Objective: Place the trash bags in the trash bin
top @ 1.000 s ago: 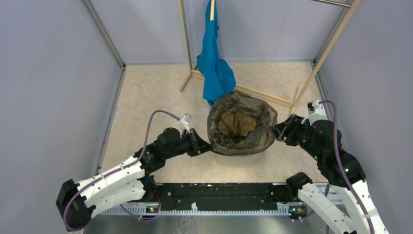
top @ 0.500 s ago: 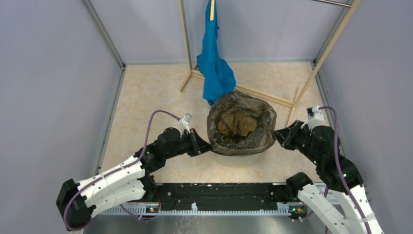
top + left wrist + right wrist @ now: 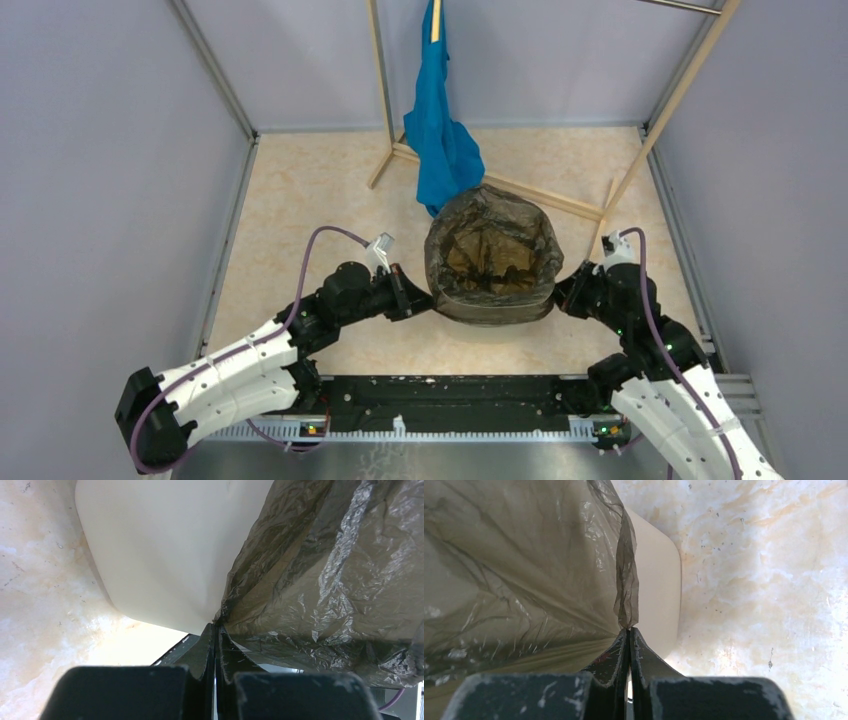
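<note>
Your right gripper has moved down in the last second, drawing the right hem of the grey-brown trash bag down the wall of the cream trash bin. The bag mouth now sits squarer over the rim. Both pincers are pinching film, and the left gripper has not moved. The lining looks nearly done; pull gently, since thin film tears.

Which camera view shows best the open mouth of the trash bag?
The top view: it looks down into the trash bag, whose mouth is spread over the bin. The wrist views show only its wrinkled outer film beside the bin's wall.
</note>
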`<control>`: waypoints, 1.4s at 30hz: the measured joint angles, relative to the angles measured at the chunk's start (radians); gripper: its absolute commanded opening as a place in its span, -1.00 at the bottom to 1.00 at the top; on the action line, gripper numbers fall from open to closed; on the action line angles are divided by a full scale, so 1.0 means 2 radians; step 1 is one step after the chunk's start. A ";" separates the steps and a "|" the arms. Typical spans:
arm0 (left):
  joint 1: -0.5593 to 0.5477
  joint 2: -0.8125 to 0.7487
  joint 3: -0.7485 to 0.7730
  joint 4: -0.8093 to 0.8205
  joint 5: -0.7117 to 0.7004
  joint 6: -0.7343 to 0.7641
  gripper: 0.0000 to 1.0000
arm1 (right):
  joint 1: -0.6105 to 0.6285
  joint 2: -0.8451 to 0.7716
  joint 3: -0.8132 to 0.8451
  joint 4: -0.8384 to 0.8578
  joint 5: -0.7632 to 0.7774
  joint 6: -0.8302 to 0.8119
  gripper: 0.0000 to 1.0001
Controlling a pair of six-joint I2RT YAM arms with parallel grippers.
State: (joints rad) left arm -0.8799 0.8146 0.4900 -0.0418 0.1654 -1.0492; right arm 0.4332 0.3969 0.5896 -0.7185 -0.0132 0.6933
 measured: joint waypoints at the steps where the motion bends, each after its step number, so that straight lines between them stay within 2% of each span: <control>1: 0.000 0.000 0.000 -0.001 -0.001 0.000 -1.00 | 0.000 0.003 -0.005 0.001 0.000 0.002 -1.00; 8: 0.000 0.000 0.000 -0.014 -0.016 0.003 -0.97 | 0.000 0.023 -0.011 0.025 0.013 0.009 -1.00; 10: 0.000 -0.006 0.000 -0.026 -0.023 0.005 -0.68 | 0.000 0.025 -0.011 0.026 0.019 0.011 -1.00; 11: 0.000 -0.012 0.001 -0.036 -0.029 0.006 -0.48 | 0.000 0.025 -0.011 0.025 0.024 0.013 -1.00; 12: 0.000 -0.020 0.003 -0.049 -0.037 0.007 -0.19 | 0.000 0.025 -0.011 0.025 0.028 0.014 -1.00; 16: 0.000 -0.071 0.013 -0.094 -0.074 0.016 0.35 | 0.000 0.024 -0.011 0.025 0.040 0.018 -1.00; 20: 0.001 -0.123 0.028 -0.111 -0.106 0.027 0.67 | 0.000 0.024 -0.010 0.025 0.044 0.018 -1.00; 25: 0.011 -0.111 0.066 -0.099 -0.115 0.043 0.84 | 0.000 0.024 -0.008 0.023 0.046 0.016 -0.94; 30: 0.061 -0.044 0.089 -0.063 -0.073 0.058 0.93 | 0.000 0.026 -0.004 0.023 0.037 0.013 -0.93; 34: 0.143 -0.021 0.032 0.024 0.012 0.039 0.89 | 0.000 0.050 0.001 0.030 0.023 0.007 -0.93; 37: 0.187 0.010 -0.010 0.093 0.074 0.014 0.71 | 0.000 0.073 0.004 0.032 0.010 0.003 -0.93; 39: 0.198 0.039 -0.023 0.128 0.111 0.002 0.59 | 0.000 0.081 0.004 0.037 0.004 0.003 -0.93; 42: 0.199 0.068 -0.032 0.169 0.151 -0.012 0.24 | 0.000 0.085 0.004 0.044 0.001 0.003 -0.93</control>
State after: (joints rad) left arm -0.4816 0.9508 0.4259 0.2962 0.4671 -1.0725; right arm 0.4332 0.5663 0.5968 -0.6304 -0.0116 0.6994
